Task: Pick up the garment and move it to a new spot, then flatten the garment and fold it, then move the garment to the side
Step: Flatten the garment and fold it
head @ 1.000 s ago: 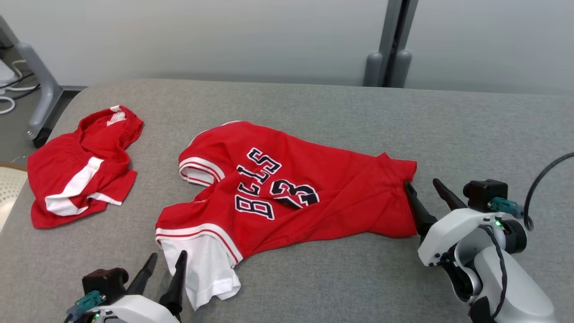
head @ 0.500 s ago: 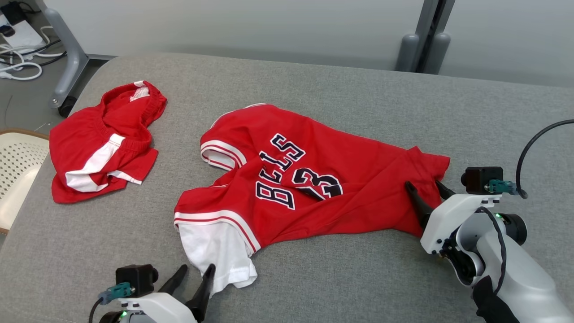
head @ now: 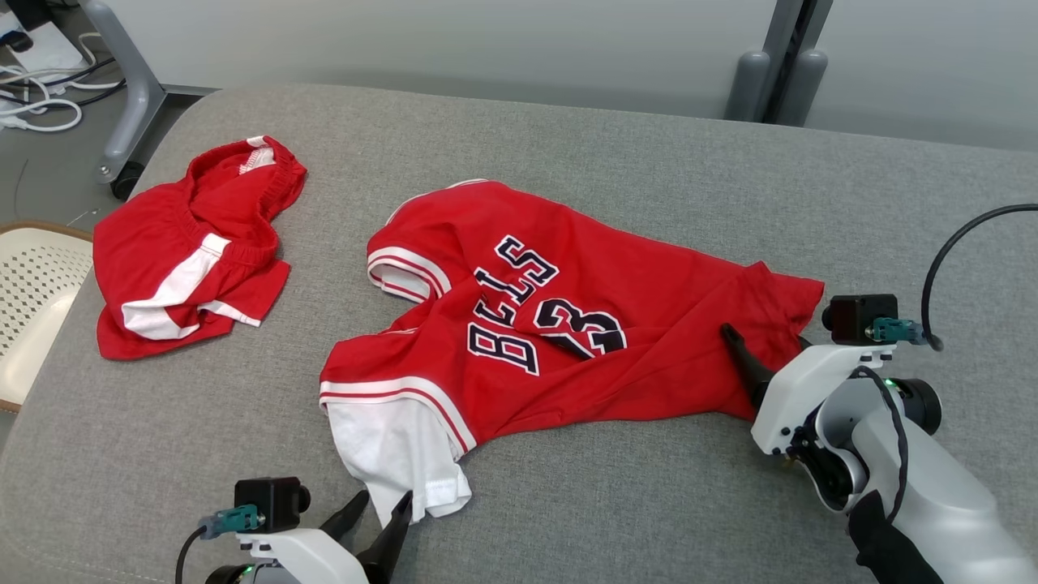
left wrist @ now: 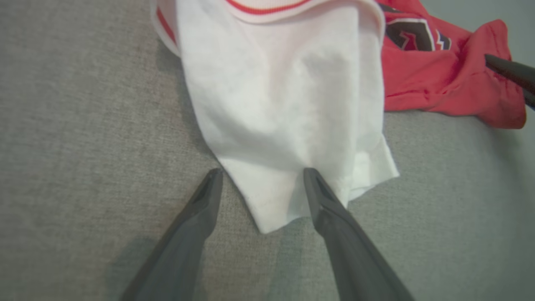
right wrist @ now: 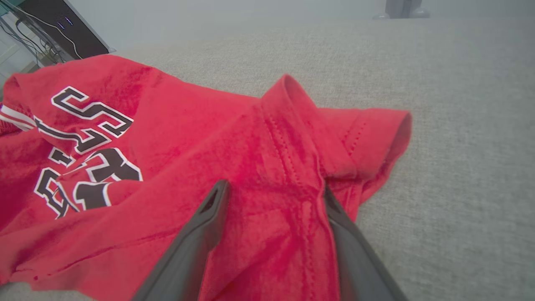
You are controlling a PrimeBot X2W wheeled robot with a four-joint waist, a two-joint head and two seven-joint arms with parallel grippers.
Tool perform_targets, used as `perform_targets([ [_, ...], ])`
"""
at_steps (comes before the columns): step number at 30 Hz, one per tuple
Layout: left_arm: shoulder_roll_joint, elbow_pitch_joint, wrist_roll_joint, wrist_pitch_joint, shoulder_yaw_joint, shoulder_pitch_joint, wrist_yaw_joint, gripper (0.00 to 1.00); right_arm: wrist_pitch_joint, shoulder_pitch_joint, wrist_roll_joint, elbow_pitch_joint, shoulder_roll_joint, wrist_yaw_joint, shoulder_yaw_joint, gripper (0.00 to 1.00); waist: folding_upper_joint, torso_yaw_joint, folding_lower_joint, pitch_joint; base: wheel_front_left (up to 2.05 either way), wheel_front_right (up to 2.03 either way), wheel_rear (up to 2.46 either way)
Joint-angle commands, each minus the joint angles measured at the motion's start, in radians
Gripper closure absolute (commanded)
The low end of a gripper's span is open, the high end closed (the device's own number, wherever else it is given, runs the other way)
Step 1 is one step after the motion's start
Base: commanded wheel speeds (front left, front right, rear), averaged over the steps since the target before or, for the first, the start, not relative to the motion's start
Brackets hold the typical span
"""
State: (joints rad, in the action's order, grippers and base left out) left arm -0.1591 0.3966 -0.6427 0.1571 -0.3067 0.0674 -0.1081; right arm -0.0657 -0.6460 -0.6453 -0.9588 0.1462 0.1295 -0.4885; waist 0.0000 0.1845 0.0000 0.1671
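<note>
The garment is a red jersey with dark "BULLS 23" lettering and a white sleeve, lying crumpled on the grey padded table. My left gripper is open at the front. In the left wrist view, the white sleeve has its lower corner between that gripper's spread fingers. My right gripper is open over the jersey's right hem, with one finger on top of the cloth and the other behind it. In the right wrist view, a stitched red fold runs between that gripper's fingers.
Red shorts with a white stripe lie bunched at the table's left. A pale perforated seat stands off the left edge. On the floor at the back left are a grey wheeled leg and cables. Grey posts rise behind the table.
The head camera has shifted. My left gripper has moved right, so the white sleeve's corner now lies between its fingers. My right gripper has pushed forward from the hem's edge onto the hem.
</note>
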Motion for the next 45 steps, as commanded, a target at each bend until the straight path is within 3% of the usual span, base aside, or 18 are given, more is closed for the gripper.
perform_targets([
  [1, -0.006, 0.004, -0.013, 0.017, 0.000, -0.024, 0.005, 0.00, -0.011, -0.006, -0.011, -0.009, 0.008, 0.002, -0.006, 0.01, 0.0000, 0.001, 0.0000, 0.000, 0.00, 0.00, 0.00],
  [3, -0.008, -0.007, -0.024, 0.044, -0.008, -0.036, 0.002, 0.00, -0.019, -0.010, -0.021, -0.014, 0.010, 0.002, -0.018, 0.03, 0.0000, 0.004, 0.0000, 0.001, 0.00, 0.00, 0.00],
  [6, -0.006, -0.023, -0.044, 0.077, -0.018, -0.044, -0.002, 0.00, -0.027, -0.018, -0.037, -0.020, 0.011, 0.002, -0.033, 0.17, 0.0000, 0.007, 0.0000, 0.003, 0.00, 0.00, 0.00],
  [8, -0.005, -0.035, -0.051, 0.094, -0.022, -0.049, 0.000, 0.02, -0.033, -0.023, -0.045, -0.027, 0.012, 0.002, -0.044, 0.20, 0.0000, 0.008, 0.0000, 0.005, 0.00, 0.00, 0.00],
  [9, -0.003, -0.042, -0.056, 0.096, -0.022, -0.049, 0.002, 0.18, -0.035, -0.025, -0.050, -0.031, 0.012, 0.002, -0.050, 0.26, 0.0000, 0.009, 0.0000, 0.006, 0.00, 0.00, 0.00],
  [10, -0.003, -0.042, -0.056, 0.096, -0.022, -0.049, 0.002, 0.18, -0.035, -0.025, -0.050, -0.031, 0.012, 0.002, -0.050, 0.26, 0.0000, 0.009, 0.0000, 0.006, 0.00, 0.00, 0.00],
  [12, -0.002, -0.051, -0.058, 0.098, -0.022, -0.050, 0.005, 0.51, -0.042, -0.028, -0.057, -0.039, 0.010, 0.002, -0.059, 0.38, 0.0000, 0.010, 0.0000, 0.006, 0.00, 0.00, 0.00],
  [13, -0.003, -0.055, -0.060, 0.100, -0.022, -0.050, 0.007, 0.56, -0.044, -0.030, -0.062, -0.043, 0.009, 0.002, -0.063, 0.42, 0.0000, 0.010, 0.0000, 0.006, 0.00, 0.00, 0.00],
  [14, -0.004, -0.059, -0.060, 0.101, -0.021, -0.047, 0.010, 0.66, -0.047, -0.034, -0.064, -0.046, 0.010, 0.002, -0.066, 0.51, 0.0000, 0.010, 0.0000, 0.005, 0.00, 0.00, 0.00],
  [15, -0.005, -0.062, -0.061, 0.100, -0.020, -0.046, 0.012, 0.89, -0.052, -0.038, -0.069, -0.047, 0.011, 0.002, -0.071, 0.55, 0.0000, 0.011, 0.0000, 0.005, 0.00, 0.00, 0.00],
  [16, -0.007, -0.065, -0.061, 0.100, -0.019, -0.044, 0.013, 1.00, -0.054, -0.040, -0.072, -0.049, 0.011, 0.002, -0.076, 0.66, 0.0000, 0.011, 0.0000, 0.004, 0.00, 0.00, 0.00],
  [17, -0.009, -0.068, -0.061, 0.098, -0.018, -0.044, 0.015, 1.00, -0.058, -0.043, -0.076, -0.052, 0.011, 0.002, -0.081, 0.82, 0.0000, 0.011, 0.0000, 0.003, 0.00, 0.00, 0.00],
  [20, -0.013, -0.077, -0.063, 0.092, -0.013, -0.045, 0.018, 1.00, -0.075, -0.047, -0.083, -0.061, 0.015, 0.002, -0.091, 0.98, 0.0000, 0.012, 0.0000, -0.002, 0.00, 0.00, 0.00],
  [21, -0.014, -0.082, -0.064, 0.088, -0.012, -0.046, 0.018, 1.00, -0.084, -0.045, -0.087, -0.063, 0.016, 0.002, -0.092, 1.00, 0.0000, 0.012, 0.0000, -0.005, 0.00, 0.00, 0.00],
  [28, -0.021, -0.114, -0.082, 0.085, -0.006, -0.063, 0.012, 1.00, -0.124, -0.016, -0.123, -0.056, 0.022, 0.002, -0.113, 1.00, 0.0000, 0.010, 0.0000, -0.046, 0.00, 0.00, 0.00],
  [35, -0.055, -0.184, -0.091, 0.099, 0.019, -0.097, 0.036, 1.00, -0.134, 0.035, -0.166, -0.009, 0.030, 0.002, -0.132, 1.00, 0.0000, 0.000, 0.0000, -0.097, 0.00, 0.00, 0.00],
  [45, -0.139, -0.419, -0.130, 0.139, 0.094, -0.173, 0.085, 1.00, -0.091, 0.183, -0.286, 0.205, 0.077, 0.002, -0.146, 1.00, 0.0000, -0.031, 0.0000, -0.148, 0.00, 0.00, 0.00],
])
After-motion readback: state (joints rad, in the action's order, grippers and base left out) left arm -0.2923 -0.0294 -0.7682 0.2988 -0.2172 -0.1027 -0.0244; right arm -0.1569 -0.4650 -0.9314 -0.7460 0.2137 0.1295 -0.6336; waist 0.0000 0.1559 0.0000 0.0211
